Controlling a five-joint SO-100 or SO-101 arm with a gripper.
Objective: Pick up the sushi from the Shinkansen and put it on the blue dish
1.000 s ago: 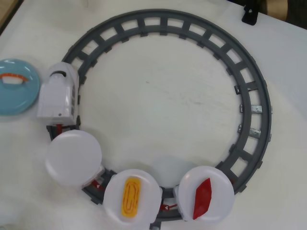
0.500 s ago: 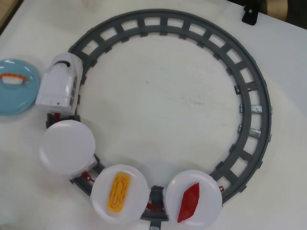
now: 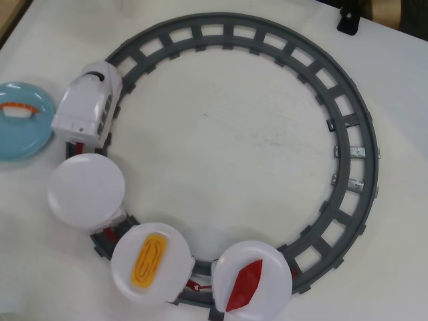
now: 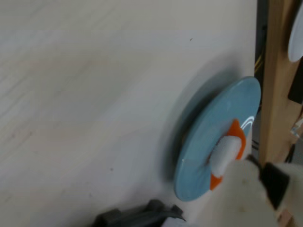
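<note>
The orange sushi (image 3: pixel 16 108) lies on the blue dish (image 3: pixel 27 137) at the left edge of the overhead view. The wrist view shows the same blue dish (image 4: pixel 208 137) sideways, with the sushi (image 4: pixel 232 142) on it, white rice side showing. The white Shinkansen (image 3: pixel 87 107) stands on the left arc of the grey track (image 3: pixel 348 127), just right of the dish. The first plate behind it (image 3: pixel 85 190) is empty. No arm appears in the overhead view. A blurred white shape with a black part (image 4: pixel 246 198) fills the wrist view's lower right corner; whether it is a gripper finger is unclear.
Two further train cars carry a yellow egg piece (image 3: pixel 148 259) and a dark red piece (image 3: pixel 244 286) on white plates. A wooden edge (image 4: pixel 274 85) runs behind the dish. A black clamp (image 3: pixel 348 20) sits at the top right.
The train has run clockwise along the track: the Shinkansen moved up the left arc and the plate cars slid left. The sushi and blue dish stayed put.
</note>
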